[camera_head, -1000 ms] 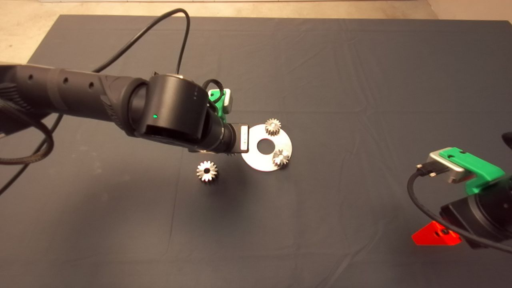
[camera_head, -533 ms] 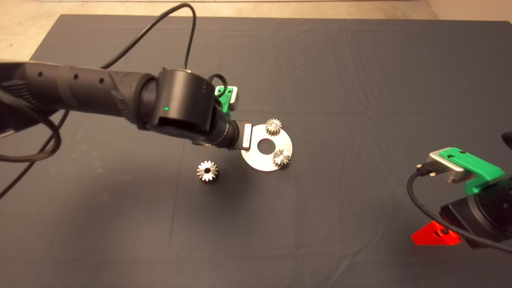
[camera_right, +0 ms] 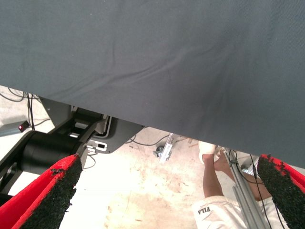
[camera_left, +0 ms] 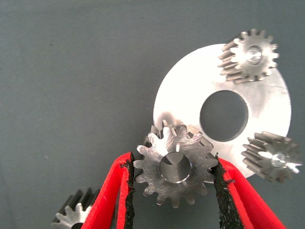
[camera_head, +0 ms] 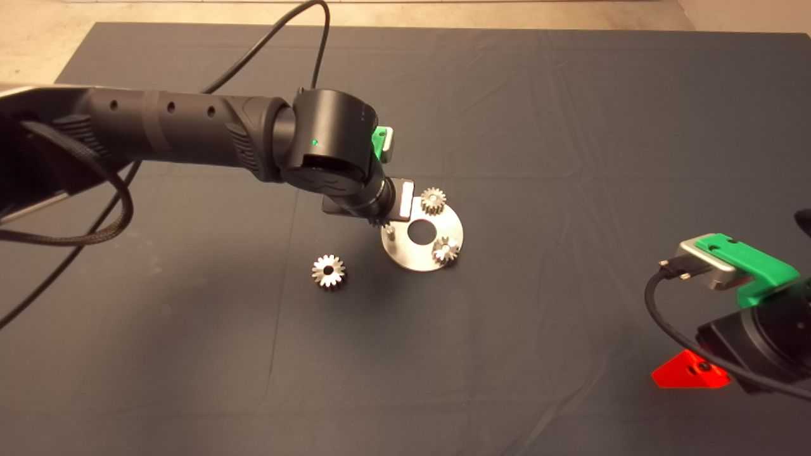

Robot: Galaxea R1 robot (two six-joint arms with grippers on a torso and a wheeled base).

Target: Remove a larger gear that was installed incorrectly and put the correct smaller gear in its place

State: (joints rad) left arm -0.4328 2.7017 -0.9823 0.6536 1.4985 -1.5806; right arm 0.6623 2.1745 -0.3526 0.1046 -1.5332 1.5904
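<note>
1. The left claw (camera_left: 174, 191) grips a gear (camera_left: 174, 163) over the disc (camera_left: 188, 93) near the mat's (camera_head: 570, 126) middle.
2. Another gear (camera_head: 328, 272) lies on the mat beside the disc.
3. The right claw (camera_right: 169, 191), fingers spread, waits at the mat's right edge.

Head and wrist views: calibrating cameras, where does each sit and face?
Head view: overhead, looking down at the mat; left arm, right arm show.
Left wrist view: on left arm, looking down at the smaller gear in the left gripper.
Right wrist view: on parked right arm, facing mat edge, floor; right gripper open.
Shared: head, left wrist show the plate.
</note>
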